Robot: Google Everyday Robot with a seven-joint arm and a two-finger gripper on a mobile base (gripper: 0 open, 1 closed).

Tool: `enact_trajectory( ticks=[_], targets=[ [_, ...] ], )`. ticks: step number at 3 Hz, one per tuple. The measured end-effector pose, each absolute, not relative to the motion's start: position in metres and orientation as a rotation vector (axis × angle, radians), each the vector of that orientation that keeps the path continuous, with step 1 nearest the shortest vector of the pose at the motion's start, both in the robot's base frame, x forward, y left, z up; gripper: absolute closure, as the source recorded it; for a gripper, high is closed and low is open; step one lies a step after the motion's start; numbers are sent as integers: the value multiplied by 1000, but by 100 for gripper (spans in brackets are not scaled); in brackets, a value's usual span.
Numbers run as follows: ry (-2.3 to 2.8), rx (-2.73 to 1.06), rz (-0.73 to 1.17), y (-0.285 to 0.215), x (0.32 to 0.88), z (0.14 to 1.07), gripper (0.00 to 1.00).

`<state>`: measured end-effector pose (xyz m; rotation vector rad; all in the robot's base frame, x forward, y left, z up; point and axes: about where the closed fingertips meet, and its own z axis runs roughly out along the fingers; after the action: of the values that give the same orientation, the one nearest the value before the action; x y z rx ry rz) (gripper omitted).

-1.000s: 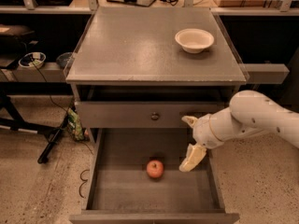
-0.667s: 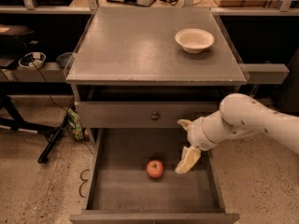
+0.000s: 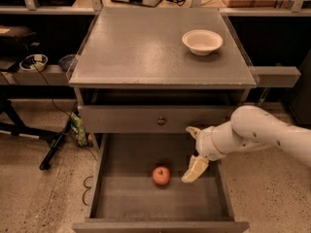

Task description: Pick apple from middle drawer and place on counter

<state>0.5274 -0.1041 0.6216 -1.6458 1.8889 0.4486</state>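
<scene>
So here we've got the middle drawer (image 3: 129, 198) pulled wide open with the apple (image 3: 161, 175) sitting on its plank floor, roughly in the centre. The gripper (image 3: 193, 150) hangs over the right part of the drawer, just right of the apple and not touching it. Its fingers (image 3: 196, 169) are spread apart with nothing between them. Up on the counter (image 3: 141, 47) we only see a white bowl (image 3: 202, 41), near the right edge.
</scene>
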Motion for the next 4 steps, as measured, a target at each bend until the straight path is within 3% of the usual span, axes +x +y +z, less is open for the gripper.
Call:
enact_trajectory(
  ticks=[4],
  targets=[
    [1859,-1596,549,-86,551,545,0]
  ],
)
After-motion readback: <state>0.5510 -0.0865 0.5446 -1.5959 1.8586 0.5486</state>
